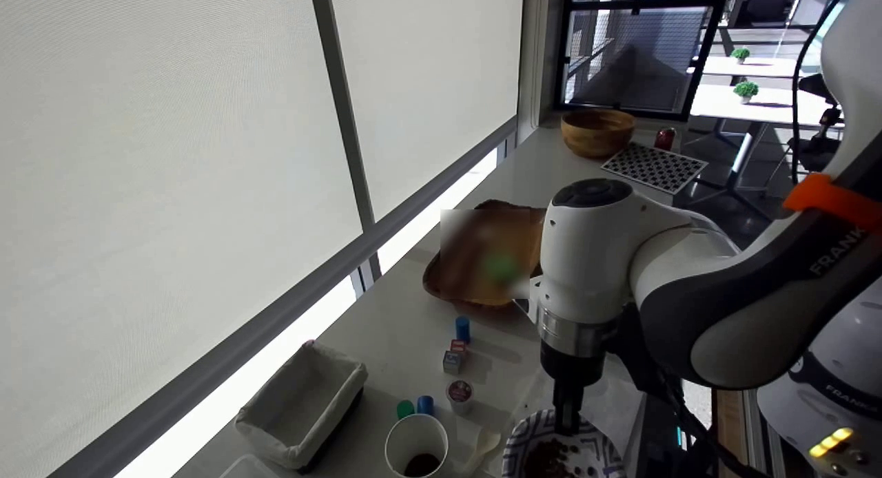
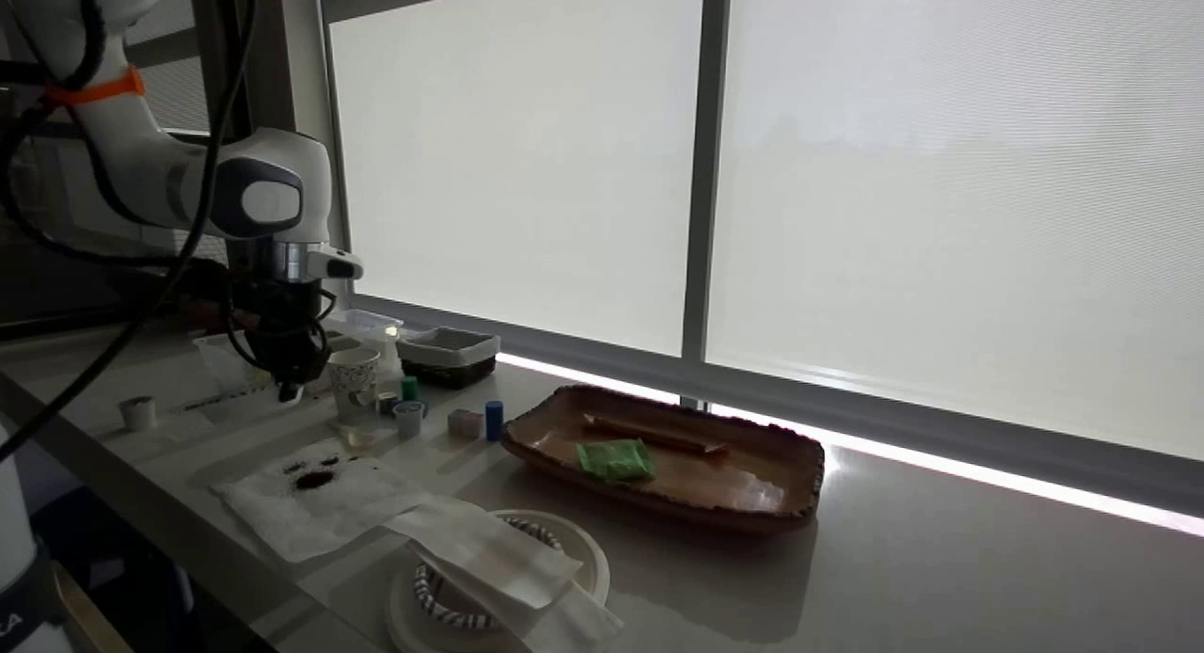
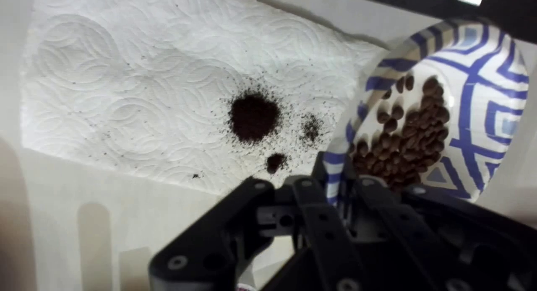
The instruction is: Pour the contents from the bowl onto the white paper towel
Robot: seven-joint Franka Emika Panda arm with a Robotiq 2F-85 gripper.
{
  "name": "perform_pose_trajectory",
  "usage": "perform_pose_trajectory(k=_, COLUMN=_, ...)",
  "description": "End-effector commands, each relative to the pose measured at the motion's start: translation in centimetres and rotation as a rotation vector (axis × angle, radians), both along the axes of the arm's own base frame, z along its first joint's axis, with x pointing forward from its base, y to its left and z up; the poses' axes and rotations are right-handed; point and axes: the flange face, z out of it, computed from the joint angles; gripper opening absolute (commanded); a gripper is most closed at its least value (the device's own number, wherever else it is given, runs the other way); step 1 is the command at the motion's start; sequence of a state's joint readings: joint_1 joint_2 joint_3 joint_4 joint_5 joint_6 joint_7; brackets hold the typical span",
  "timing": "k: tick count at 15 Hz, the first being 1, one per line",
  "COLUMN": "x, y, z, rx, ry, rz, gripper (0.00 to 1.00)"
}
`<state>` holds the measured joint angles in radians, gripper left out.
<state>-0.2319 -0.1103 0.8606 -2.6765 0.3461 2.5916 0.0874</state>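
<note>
The bowl [image 3: 474, 127] is white with blue patterns and holds brown coffee beans [image 3: 419, 140]. It also shows at the bottom of an exterior view [image 1: 592, 457]. My gripper [image 3: 333, 169] is shut on the bowl's near rim, one finger inside and one outside. In the wrist view the bowl overlaps the right end of the white paper towel [image 3: 105, 73]. A dark pile of grounds [image 3: 254, 117] and smaller dark patches lie on the towel. The towel also shows in an exterior view [image 2: 292, 521]. I cannot tell how high the bowl is above the table.
A patterned paper cup [image 2: 355, 390], a blue cylinder [image 2: 494, 421] and small pods stand behind the towel. A brown tray [image 2: 790, 502] holds a green packet. A plate [image 2: 597, 568] with napkins lies near the towel. A lined basket [image 1: 258, 419] stands by the window.
</note>
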Motion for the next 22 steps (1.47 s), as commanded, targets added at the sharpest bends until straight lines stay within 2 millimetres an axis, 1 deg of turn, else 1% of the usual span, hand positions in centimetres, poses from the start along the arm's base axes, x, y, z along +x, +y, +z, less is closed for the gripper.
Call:
perform_pose_trajectory(k=1, x=-0.2, y=-1.4, z=3.2, rx=-0.092, ry=-0.088, rz=-0.058, gripper=0.01)
perform_pose_trajectory(k=4, x=1.1, y=-2.4, z=4.1, rx=-0.155, ry=-0.134, rz=-0.069, gripper=0.01)
perform_pose_trajectory(k=5, x=1.5, y=-2.7, z=4.1, rx=-0.174, ry=-0.147, rz=-0.071, gripper=0.01)
perform_pose_trajectory(k=6, x=2.2, y=-2.9, z=3.8, rx=-0.155, ry=-0.161, rz=-0.060, gripper=0.01)
perform_pose_trajectory(k=7, x=1.9, y=-2.7, z=4.0, rx=-0.144, ry=-0.147, rz=-0.058, gripper=0.06)
perform_pose_trajectory(k=10, x=2.4, y=-3.4, z=4.0, rx=-0.152, ry=-0.150, rz=-0.057, gripper=0.06)
perform_pose_trajectory(k=11, x=2.4, y=-3.3, z=4.0, rx=-0.152, ry=-0.150, rz=-0.056, gripper=0.01)
perform_pose_trajectory(k=13, x=2.7, y=-3.2, z=4.0, rx=-0.210, ry=-0.133, rz=-0.066, gripper=0.01)
perform_pose_trajectory(k=17, x=3.5, y=-2.8, z=3.5, rx=-0.314, ry=-0.132, rz=-0.081, gripper=0.01)
perform_pose_trajectory(k=22, x=4.6, y=-1.8, z=3.0, rx=-0.370, ry=-0.136, rz=-0.088, gripper=0.01)
